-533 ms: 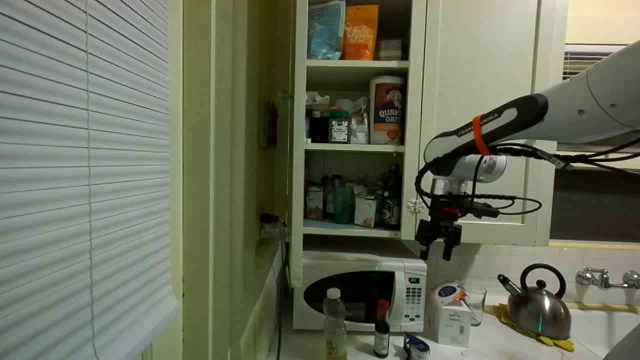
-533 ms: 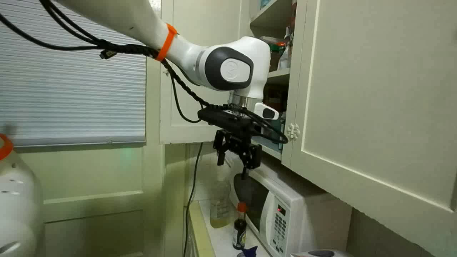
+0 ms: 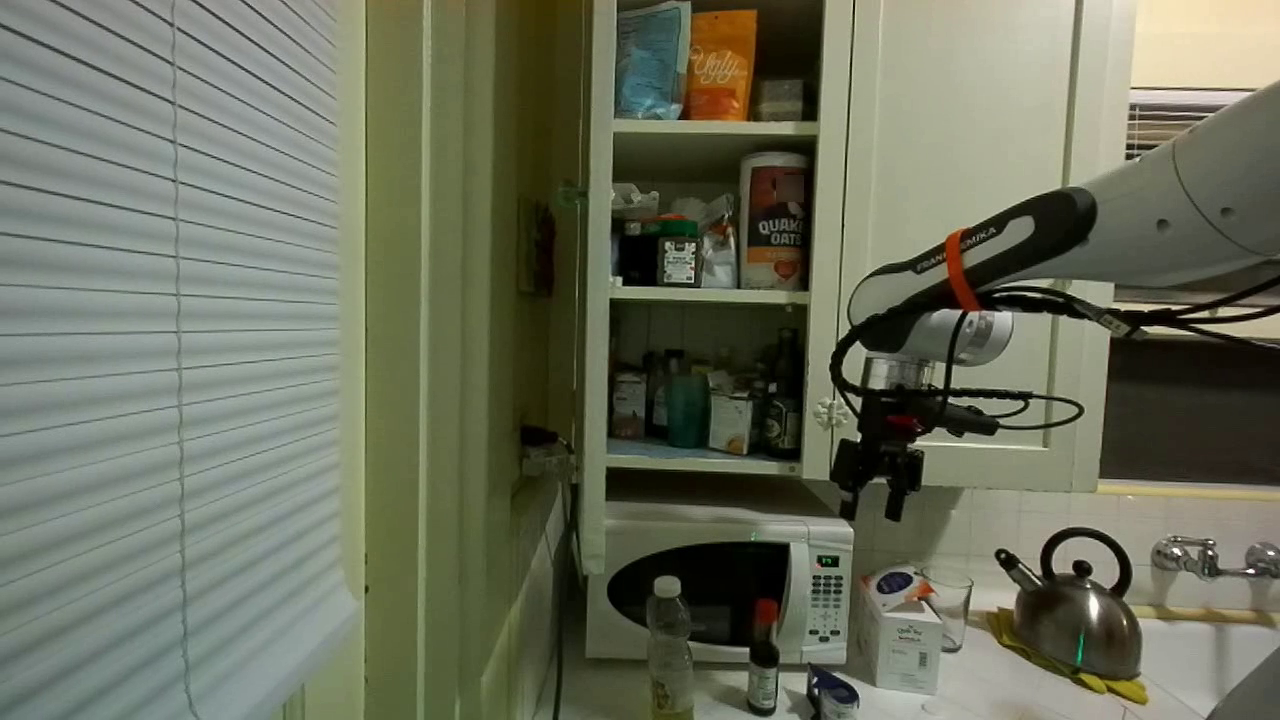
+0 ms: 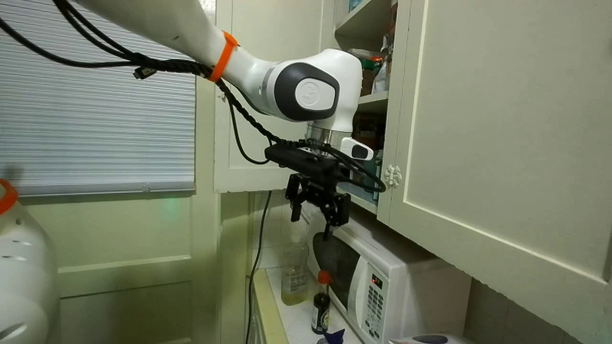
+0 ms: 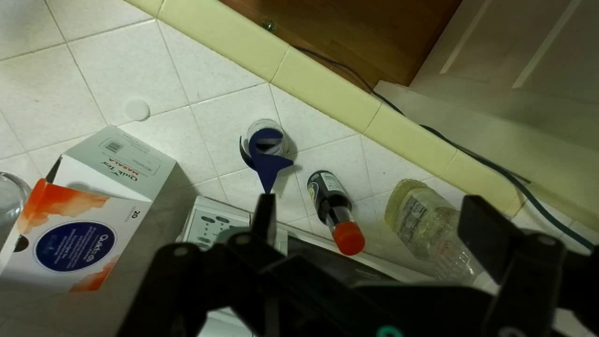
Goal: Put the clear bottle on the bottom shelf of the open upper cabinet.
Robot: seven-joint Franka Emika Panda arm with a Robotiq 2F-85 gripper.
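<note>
gripper (image 4: 311, 226), 2 jaws parted, holds nothing; clear bottle (image 3: 670, 640) stands near the counter's (image 5: 327, 93) yellow edge and end corner, likely light, slick, squeezable, best held softly below its cap (image 3: 667, 586).

In exterior view, clear bottle (image 3: 670, 645) cut off below; in wrist view, glass (image 5: 11, 203) too.

The pouch (image 3: 722, 65) reads "Ugly", canister (image 3: 774, 222) "OATS", box (image 5: 104, 214) "Quik Tea MASALA" and "20".
</note>
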